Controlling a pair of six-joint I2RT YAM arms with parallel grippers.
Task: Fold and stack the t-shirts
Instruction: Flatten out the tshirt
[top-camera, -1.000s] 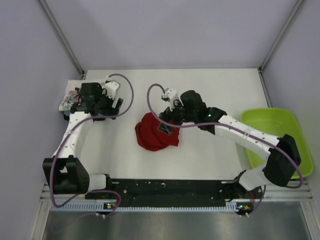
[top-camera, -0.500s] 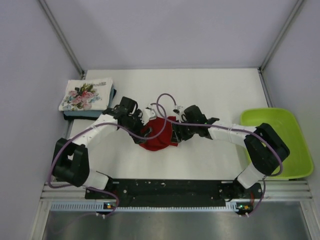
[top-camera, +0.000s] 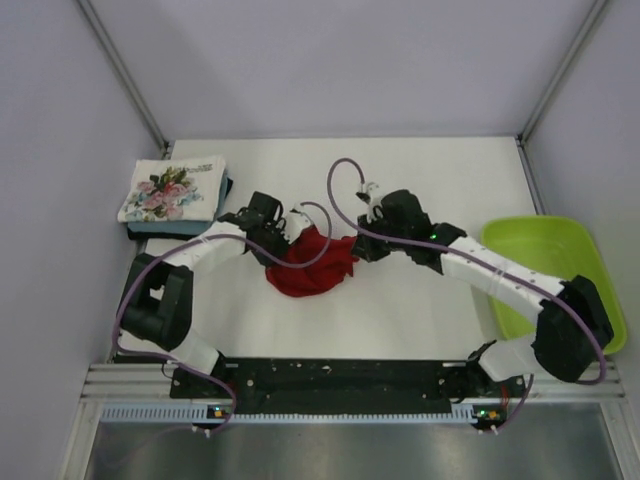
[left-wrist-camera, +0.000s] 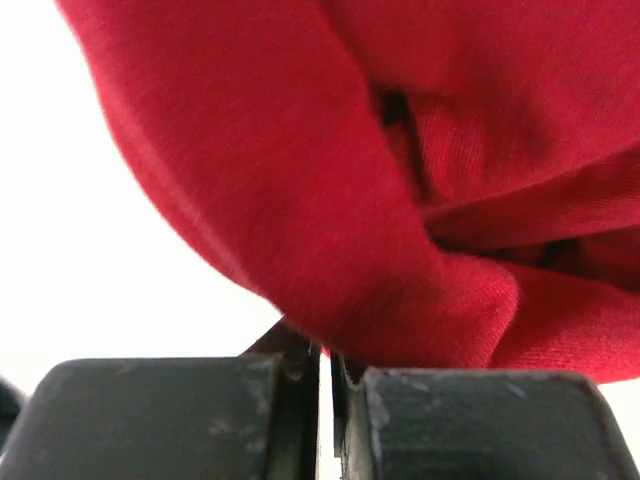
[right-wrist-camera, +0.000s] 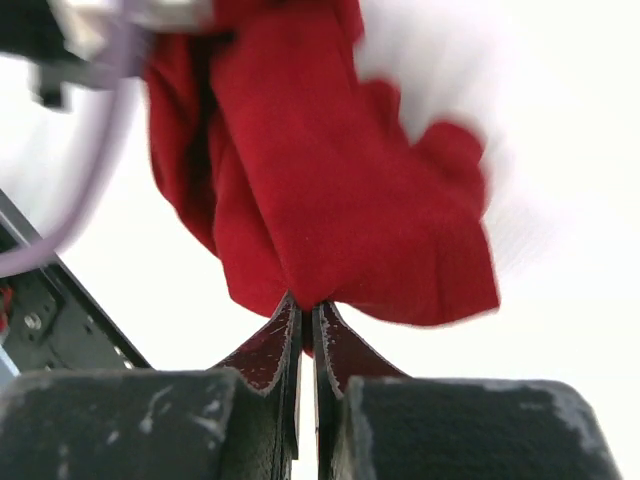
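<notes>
Red t-shirt (top-camera: 312, 268) crumpled, bunched; left claw (left-wrist-camera: 325, 347), right claw (right-wrist-camera: 305, 315) both clamped tight on cloth.

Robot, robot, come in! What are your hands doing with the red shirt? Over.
Left gripper shut on red t-shirt; right gripper too. Shirt bunched, unfolded. Folded stack left, green tray right, neither in the way. Over.

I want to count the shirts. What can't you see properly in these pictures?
- Top view: the floral shirt covers its pile; only edges show, so no count.
- Top view: the right arm hides part of the green tray.
- Wrist views: the red shirt runs off the edges, partly blurred.
</notes>
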